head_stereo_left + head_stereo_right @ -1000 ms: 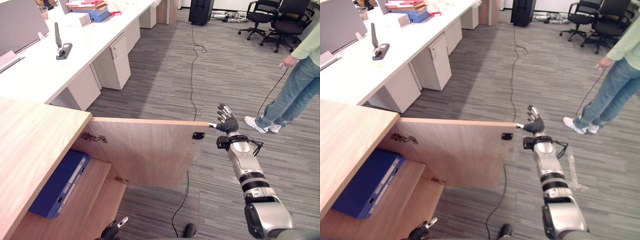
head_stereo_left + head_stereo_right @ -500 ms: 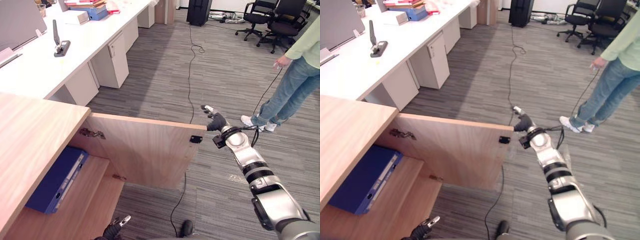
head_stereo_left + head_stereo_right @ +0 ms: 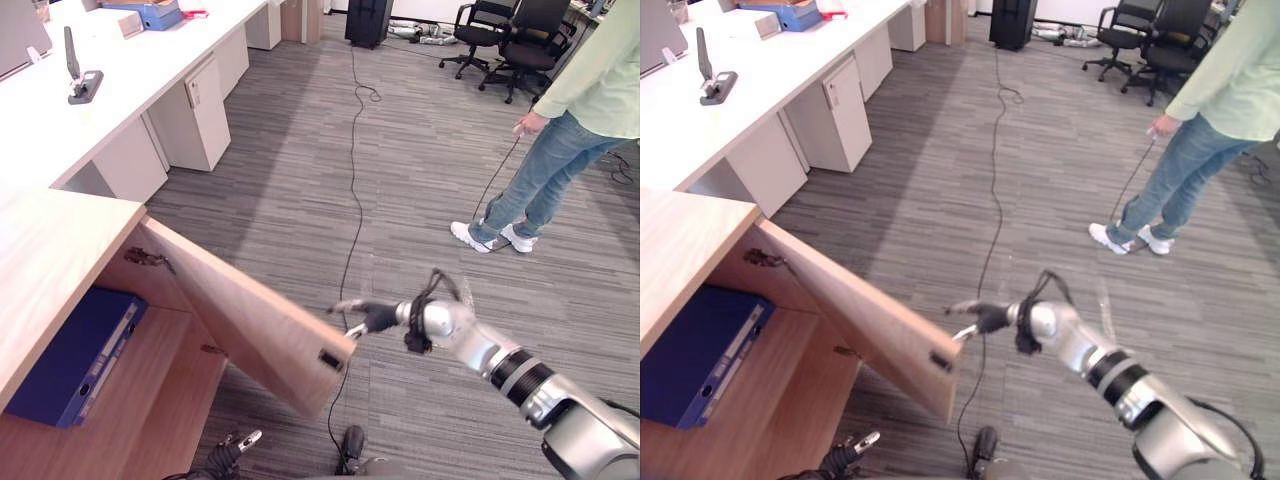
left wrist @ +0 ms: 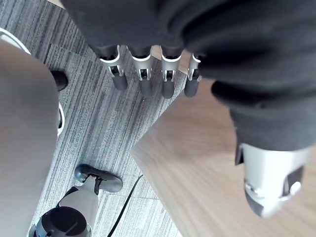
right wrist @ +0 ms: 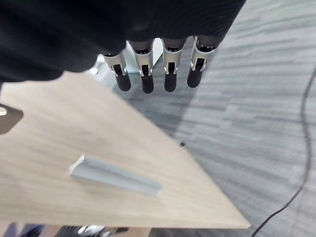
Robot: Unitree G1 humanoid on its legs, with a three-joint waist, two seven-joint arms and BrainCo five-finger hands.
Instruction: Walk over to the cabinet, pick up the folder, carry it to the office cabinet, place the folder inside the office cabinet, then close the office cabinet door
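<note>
The blue folder [image 3: 68, 357] lies flat on the shelf inside the wooden office cabinet [image 3: 60, 250]. The cabinet door [image 3: 250, 325] stands about half open, swung in toward the cabinet. My right hand [image 3: 375, 316] is open, its thumb at the door's free edge and its straight fingers clear of the face. In the right wrist view the fingers [image 5: 143, 74] reach past the door panel's edge, well away from its silver handle [image 5: 116, 175]. My left hand [image 3: 228, 455] hangs low by the cabinet's front, fingers [image 4: 143, 74] relaxed and holding nothing.
A person [image 3: 570, 120] in jeans stands on the carpet to the far right. A long white desk [image 3: 100, 110] runs along the left, with white drawer units under it. Black office chairs [image 3: 510, 40] stand at the back.
The door has swung from wide open to about half shut. My right hand has come down and toward me with its free edge. The camera has also shifted.
</note>
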